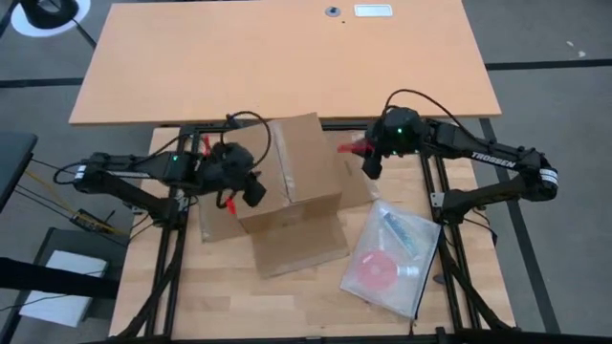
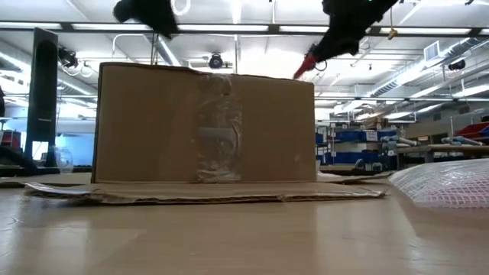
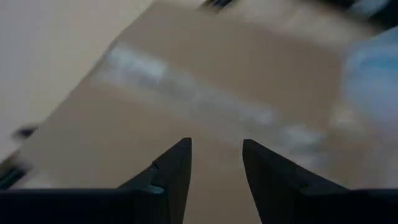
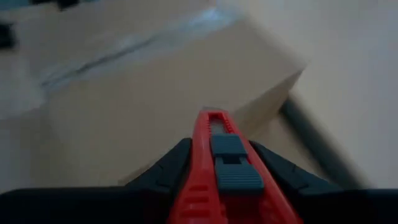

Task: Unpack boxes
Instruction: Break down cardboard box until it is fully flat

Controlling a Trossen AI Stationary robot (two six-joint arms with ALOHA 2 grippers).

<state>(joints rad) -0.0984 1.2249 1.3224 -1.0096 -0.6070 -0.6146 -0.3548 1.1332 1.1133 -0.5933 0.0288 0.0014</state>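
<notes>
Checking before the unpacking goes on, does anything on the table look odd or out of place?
The carton sits askew, flaps splayed flat on the table, taped side up. The right gripper holds a red box cutter. Nothing looks spilled.

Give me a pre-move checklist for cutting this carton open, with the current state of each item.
1. Cutter held: ok. The right gripper is shut on the red box cutter.
2. Blade out: cannot tell.
3. Taped seam reachable: ok. The tape strip on the carton faces up, uncovered.
4. Left gripper ready: ok. It is open, empty, over the carton's top.
5. Carton braced: not ok. Neither gripper touches it.
6. Clear plastic bag clear of the cut: ok. It lies beside the carton on the right arm's side.
</notes>
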